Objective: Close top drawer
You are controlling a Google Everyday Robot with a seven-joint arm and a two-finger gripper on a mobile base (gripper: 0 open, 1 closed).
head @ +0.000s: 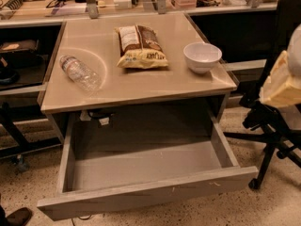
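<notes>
on the tabletop (141,86) — a toppled bottle (81,73), a snack bag (141,47), a white bowl (202,57).

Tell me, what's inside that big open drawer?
Only the bare grey floor of the top drawer shows; nothing lies on it. Its front panel hides the nearest strip of floor. The pincer is at the right edge of view.

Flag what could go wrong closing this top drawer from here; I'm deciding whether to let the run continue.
1. The gripper sits at the right edge, beside the black chair and well off the top drawer; swinging over could snag the chair.
2. The drawer front is flat and handle-less, so a push near one corner may skew it.
3. A hard shut could roll the bottle lying on its side on the tabletop.
</notes>
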